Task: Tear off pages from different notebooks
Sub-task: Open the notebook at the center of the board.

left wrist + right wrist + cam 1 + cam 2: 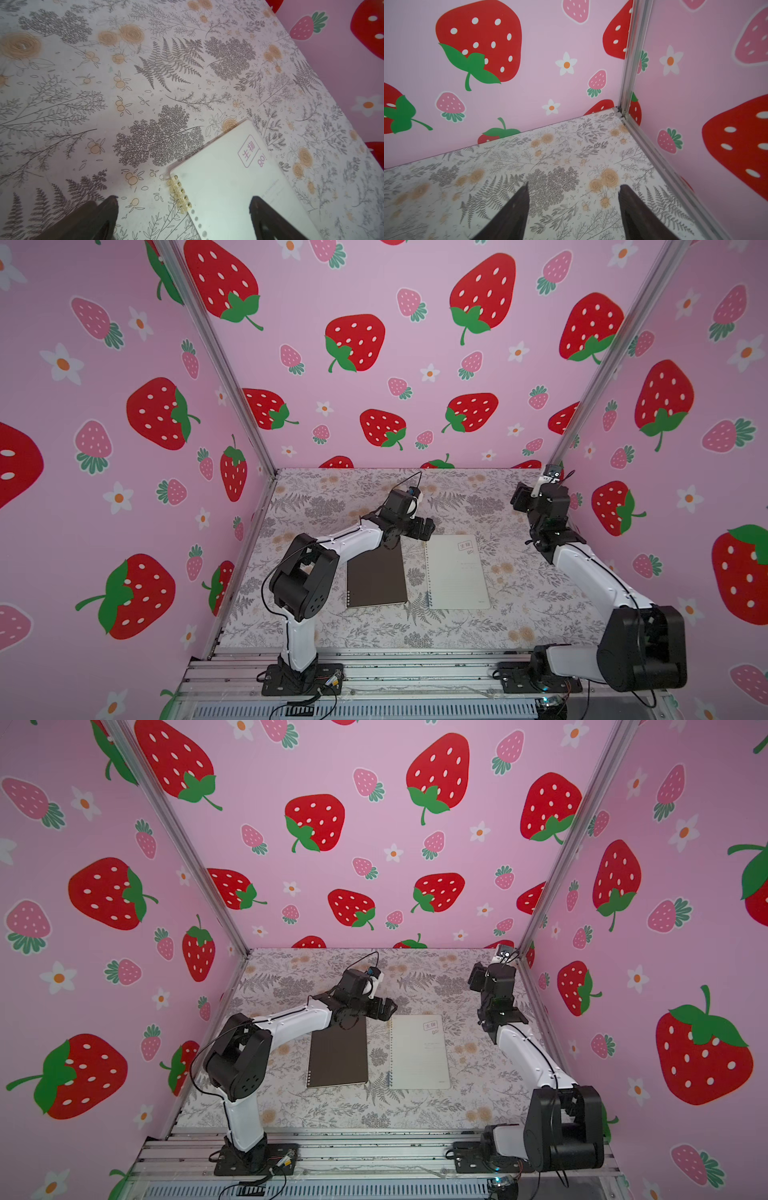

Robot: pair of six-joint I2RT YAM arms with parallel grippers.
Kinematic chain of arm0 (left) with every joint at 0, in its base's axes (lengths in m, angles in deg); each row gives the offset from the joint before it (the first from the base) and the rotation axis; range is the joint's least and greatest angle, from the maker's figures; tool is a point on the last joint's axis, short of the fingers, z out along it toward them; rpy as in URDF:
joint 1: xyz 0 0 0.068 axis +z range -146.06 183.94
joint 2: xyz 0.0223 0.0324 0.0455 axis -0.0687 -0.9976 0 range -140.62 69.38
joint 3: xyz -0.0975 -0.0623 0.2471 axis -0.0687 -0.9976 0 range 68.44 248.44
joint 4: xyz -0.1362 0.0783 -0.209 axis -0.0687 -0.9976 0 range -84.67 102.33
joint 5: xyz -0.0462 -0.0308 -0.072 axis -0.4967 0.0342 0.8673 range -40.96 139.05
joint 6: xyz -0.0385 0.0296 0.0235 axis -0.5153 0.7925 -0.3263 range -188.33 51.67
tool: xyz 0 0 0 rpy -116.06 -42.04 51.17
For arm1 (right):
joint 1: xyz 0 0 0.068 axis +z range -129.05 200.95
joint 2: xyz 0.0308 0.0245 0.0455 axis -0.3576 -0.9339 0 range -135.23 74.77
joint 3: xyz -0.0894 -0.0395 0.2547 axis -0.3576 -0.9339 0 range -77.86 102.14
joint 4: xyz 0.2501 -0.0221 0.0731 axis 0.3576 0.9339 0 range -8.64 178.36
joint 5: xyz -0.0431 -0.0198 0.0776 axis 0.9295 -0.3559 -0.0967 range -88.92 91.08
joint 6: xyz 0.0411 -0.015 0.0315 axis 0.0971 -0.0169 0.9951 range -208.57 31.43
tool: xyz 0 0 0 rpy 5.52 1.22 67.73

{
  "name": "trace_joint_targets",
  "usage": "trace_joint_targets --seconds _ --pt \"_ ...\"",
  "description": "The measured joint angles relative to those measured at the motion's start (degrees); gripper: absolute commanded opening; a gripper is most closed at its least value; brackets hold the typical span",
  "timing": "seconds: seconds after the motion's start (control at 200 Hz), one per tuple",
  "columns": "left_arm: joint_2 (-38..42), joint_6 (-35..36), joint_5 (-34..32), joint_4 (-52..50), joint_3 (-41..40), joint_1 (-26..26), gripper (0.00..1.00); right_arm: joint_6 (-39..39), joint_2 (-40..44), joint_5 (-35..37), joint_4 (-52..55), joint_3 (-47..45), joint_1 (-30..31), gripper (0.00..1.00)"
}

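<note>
Two notebooks lie shut side by side on the floral table: a dark brown-grey one [376, 578] [338, 1058] and a cream-white one [457, 572] [419, 1052] [228, 180] with a boxed label. Their pages are hidden under the covers. My left gripper [424, 527] [384, 1007] [184, 200] hangs open at the far ends of the notebooks. One of its fingers is over the cream cover and the other over bare table, with the gold spiral [179, 194] between them. My right gripper [521, 499] [574, 186] is open and empty above the table near the back right corner.
Strawberry-print walls close in the table on the left, back and right, with a metal post [629, 62] in the back right corner. The left forearm [345, 541] crosses over the dark notebook's far left corner. A rail [374, 672] with the arm bases runs along the front.
</note>
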Motion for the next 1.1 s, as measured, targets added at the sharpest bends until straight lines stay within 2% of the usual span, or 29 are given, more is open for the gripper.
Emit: trace_joint_targets --seconds 0.205,0.35,0.49,0.725,1.101 --pt "-5.3 1.0 5.4 -7.4 5.5 -1.2 0.92 11.2 -6.5 -13.3 18.6 0.0 0.9 0.67" --pt "-8.0 2.4 7.1 -12.7 8.6 -2.4 0.92 13.3 -10.6 -22.7 28.2 0.6 1.4 0.57" --pt "-8.6 3.1 7.2 -16.1 9.1 -2.8 0.91 13.9 -13.4 -29.8 31.9 0.6 1.9 0.56" --pt "-9.6 4.2 7.3 -19.8 10.1 -2.9 0.91 13.7 -16.7 -33.7 33.7 0.4 3.0 0.54" --pt "-12.8 5.3 7.5 -21.6 13.8 -2.9 0.9 12.2 -18.4 -31.3 35.3 0.4 4.7 0.53"
